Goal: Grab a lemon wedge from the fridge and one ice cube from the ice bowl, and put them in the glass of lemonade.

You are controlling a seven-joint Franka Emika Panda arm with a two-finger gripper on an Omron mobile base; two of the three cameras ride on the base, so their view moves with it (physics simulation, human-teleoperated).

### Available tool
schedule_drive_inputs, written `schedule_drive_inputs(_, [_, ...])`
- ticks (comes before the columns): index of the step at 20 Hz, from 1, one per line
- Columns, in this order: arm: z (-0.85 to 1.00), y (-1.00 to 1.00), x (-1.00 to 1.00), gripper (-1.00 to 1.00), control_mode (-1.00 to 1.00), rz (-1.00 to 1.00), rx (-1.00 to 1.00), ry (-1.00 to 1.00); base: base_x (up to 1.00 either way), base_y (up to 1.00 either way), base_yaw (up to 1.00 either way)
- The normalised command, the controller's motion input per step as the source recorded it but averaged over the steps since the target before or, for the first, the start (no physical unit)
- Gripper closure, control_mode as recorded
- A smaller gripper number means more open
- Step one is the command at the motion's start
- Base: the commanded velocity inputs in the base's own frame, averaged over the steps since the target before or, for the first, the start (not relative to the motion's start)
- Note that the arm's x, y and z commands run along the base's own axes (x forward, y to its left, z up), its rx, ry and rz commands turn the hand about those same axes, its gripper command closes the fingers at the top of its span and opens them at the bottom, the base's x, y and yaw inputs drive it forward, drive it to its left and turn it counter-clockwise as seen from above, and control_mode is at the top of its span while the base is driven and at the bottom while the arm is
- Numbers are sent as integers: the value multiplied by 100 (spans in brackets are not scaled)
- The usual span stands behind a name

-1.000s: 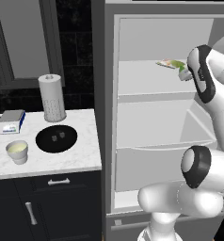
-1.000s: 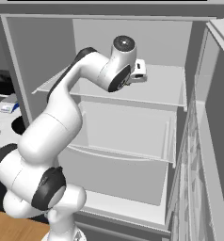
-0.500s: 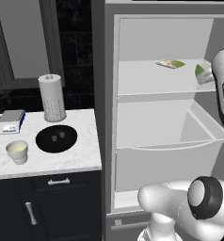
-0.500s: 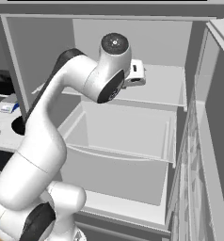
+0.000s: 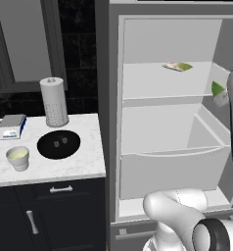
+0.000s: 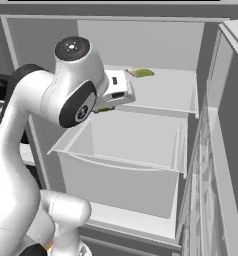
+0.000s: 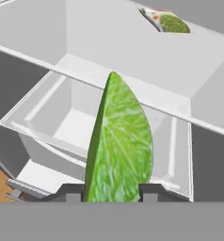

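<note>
Two dark fingertips [image 7: 71, 194] of the hand [image 7: 111, 195] are clamped on the lemon wedge [image 7: 118, 146], which stands upright between them, cut face showing. From the left base view the wedge [image 5: 218, 91] sits at the right side of the open fridge [image 5: 108, 122], about level with the white shelf [image 5: 162, 81]. A green-and-white packet [image 5: 177, 66] lies on that shelf; the white drawer [image 6: 126, 145] stands shut below. On the marble surface [image 5: 84, 164] rest the black ice bowl [image 5: 58, 144], the glass of lemonade [image 5: 18, 158] and the paper-towel cylinder [image 5: 54, 101].
</note>
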Motion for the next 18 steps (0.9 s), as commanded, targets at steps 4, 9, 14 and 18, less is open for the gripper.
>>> schedule_drive_inputs(4, [0, 41, -98, 100, -100, -7, -9, 12, 0, 0, 0])
schedule_drive_inputs(9, [0, 3, -77, 100, -100, -1, 8, 0, 0, 0, 0])
schedule_drive_inputs(14, [0, 6, -71, 100, -100, 0, 8, 0, 0, 0, 0])
schedule_drive_inputs(18, [0, 45, -59, 100, -100, 0, 4, 0, 0, 0, 0])
